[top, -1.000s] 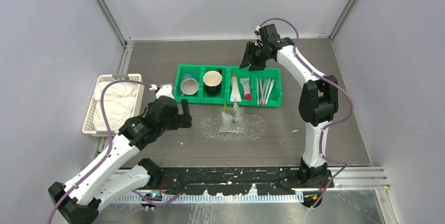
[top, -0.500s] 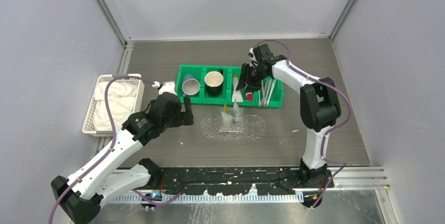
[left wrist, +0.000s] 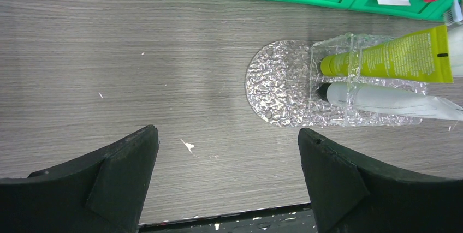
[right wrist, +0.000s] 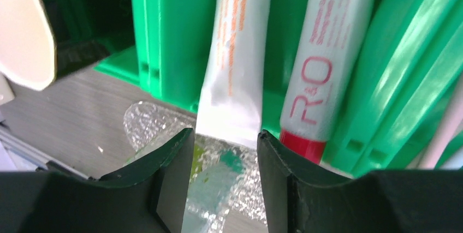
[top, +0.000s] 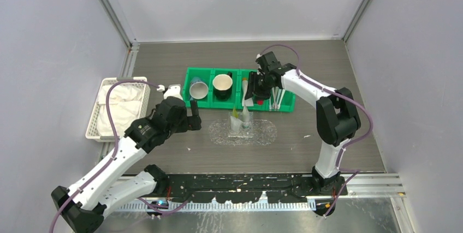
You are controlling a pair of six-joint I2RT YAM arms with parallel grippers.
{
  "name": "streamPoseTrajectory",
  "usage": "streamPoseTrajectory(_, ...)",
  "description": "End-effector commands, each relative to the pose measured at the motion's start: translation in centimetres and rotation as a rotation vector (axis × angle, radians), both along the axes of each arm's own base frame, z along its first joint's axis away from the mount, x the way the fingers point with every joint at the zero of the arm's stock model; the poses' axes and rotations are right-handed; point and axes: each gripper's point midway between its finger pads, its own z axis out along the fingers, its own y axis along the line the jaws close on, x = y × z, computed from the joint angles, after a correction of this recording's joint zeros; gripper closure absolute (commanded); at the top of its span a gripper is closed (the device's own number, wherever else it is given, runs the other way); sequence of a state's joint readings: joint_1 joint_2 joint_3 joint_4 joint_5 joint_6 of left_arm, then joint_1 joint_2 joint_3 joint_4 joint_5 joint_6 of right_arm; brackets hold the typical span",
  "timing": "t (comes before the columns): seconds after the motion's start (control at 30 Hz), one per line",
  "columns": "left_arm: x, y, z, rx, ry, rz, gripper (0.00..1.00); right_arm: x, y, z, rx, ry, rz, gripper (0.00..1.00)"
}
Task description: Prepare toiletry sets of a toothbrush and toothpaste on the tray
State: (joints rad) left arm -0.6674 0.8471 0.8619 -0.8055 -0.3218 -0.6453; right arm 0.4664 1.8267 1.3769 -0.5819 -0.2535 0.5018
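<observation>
A white, soft toothpaste tube with orange lettering (right wrist: 232, 53) is seen in the green plastic bin (right wrist: 174, 36), its flat crimped tail just ahead of the parted jaws of the right gripper (right wrist: 225, 135) (left gripper (left wrist: 226, 133) gaping, empty); judged light, squashy, best pinched there.

From above, the right tool (top: 252, 92) covers most of the green bin's (top: 210, 103) third compartment, so we see little of what lies under it. At the right wrist, the orange-lettered tube (right wrist: 232, 64) and the red-capped tube (right wrist: 322, 64) run off the top edge, and we cannot tell whether the fingers (right wrist: 169, 178) press the former. At the left wrist, the white tube (left wrist: 382, 99) on the tray (left wrist: 273, 80) leaves the frame rightward.
</observation>
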Motion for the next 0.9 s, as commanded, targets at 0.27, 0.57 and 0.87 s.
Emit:
streamPoseTrajectory(0.27,0.1,0.6,0.5,-0.006,-0.043,0.018,0.0,4.8,0.4,-1.9,-0.085,-0.026,-0.028,0.49)
streamPoseTrajectory(0.57,0.0,0.7,0.2,-0.002,-0.042,0.017,0.0,6.1,-0.6,-0.2,-0.144,-0.092,-0.038,0.46)
streamPoseTrajectory(0.87,-0.1,0.6,-0.5,-0.022,-0.037,0.018,0.0,6.6,-3.1,2.0,-0.322,-0.107,-0.019,0.47)
